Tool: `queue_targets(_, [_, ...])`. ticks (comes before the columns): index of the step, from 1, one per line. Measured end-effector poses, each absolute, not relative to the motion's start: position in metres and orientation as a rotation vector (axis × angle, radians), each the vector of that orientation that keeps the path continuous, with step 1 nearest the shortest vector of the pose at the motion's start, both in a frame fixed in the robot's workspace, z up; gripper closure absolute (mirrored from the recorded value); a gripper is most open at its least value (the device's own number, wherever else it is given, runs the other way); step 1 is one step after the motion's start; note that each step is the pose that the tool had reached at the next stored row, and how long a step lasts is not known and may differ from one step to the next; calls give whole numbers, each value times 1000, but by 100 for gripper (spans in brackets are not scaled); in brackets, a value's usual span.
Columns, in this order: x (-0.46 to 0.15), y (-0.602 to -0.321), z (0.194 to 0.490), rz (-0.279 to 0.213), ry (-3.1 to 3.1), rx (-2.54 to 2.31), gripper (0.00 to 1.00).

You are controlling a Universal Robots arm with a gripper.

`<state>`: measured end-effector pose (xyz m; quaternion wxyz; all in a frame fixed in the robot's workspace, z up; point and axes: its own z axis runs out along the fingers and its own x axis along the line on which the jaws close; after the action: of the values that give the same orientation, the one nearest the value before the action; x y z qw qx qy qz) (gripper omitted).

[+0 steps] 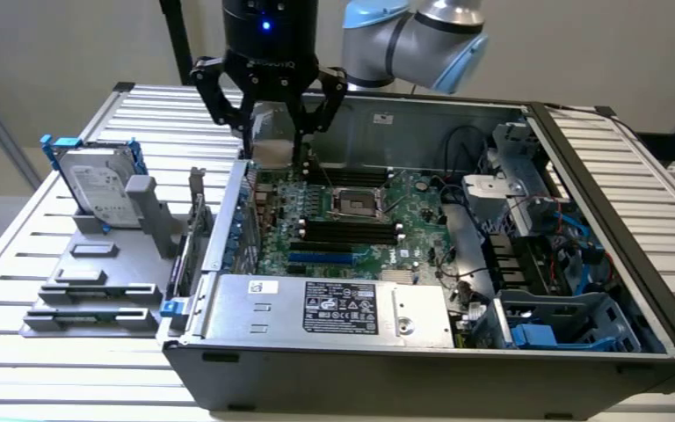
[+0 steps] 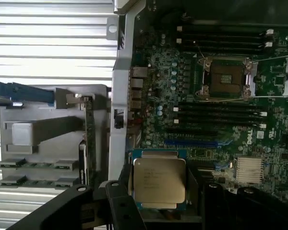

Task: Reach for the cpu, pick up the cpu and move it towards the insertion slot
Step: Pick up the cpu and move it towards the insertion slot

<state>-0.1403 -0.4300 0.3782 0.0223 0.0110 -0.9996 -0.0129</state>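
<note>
My gripper [image 1: 274,151] hangs above the back left corner of the open computer case, shut on the cpu [image 1: 273,148]. In the wrist view the cpu [image 2: 159,180] shows its silver-grey top with a pale edge, flat between the black fingers [image 2: 119,203]. The insertion slot [image 1: 355,202] is a square socket with a shiny metal frame and dark centre on the green motherboard [image 1: 414,207], to the exterior view's right of the gripper and lower. The wrist view has the slot [image 2: 225,79] well apart from the held cpu.
A silver hard drive [image 1: 95,185] with blue brackets stands in a grey fixture [image 1: 91,286] on the slatted table at the exterior view's left. The case wall [image 1: 235,220] stands beside the gripper. Black memory slots [image 1: 344,230], a power supply [image 1: 326,308] and cables fill the case.
</note>
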Motion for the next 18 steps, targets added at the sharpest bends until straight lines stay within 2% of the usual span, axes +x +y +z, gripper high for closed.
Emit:
queue_targets(9, [-104, -420, 378, -42, -3096, 34, 45])
queue_targets(18, [-81, -394, 374, -42, -3096, 34, 45])
